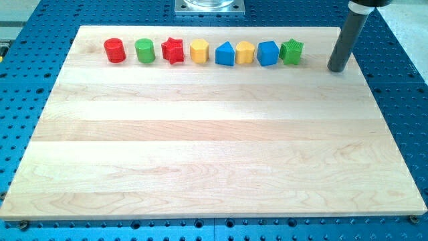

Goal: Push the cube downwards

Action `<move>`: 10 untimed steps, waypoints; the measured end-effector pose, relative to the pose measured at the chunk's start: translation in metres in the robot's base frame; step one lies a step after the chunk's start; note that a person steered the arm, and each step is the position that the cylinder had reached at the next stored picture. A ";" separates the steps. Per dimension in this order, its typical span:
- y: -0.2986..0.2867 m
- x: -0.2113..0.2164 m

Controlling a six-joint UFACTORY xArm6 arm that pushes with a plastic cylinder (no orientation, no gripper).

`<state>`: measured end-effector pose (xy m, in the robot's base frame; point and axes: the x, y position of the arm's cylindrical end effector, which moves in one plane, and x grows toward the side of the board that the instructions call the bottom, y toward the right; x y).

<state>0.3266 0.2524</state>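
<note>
A blue cube (267, 53) stands in a row of blocks along the view's top edge of the wooden board (214, 147). It is close to a green star (291, 51) on its right and a yellow block (245, 51) on its left. My tip (338, 69) rests on the board at the view's top right, to the right of the row, apart from the green star and about a hundred pixels right of the cube.
Left of the yellow block the row continues with a blue triangular block (225, 54), a yellow block (199, 50), a red star (172, 50), a green cylinder (144, 50) and a red cylinder (114, 50). A blue perforated table (401, 80) surrounds the board.
</note>
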 end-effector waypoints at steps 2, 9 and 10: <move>0.000 -0.007; -0.037 -0.089; -0.045 -0.089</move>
<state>0.2374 0.2071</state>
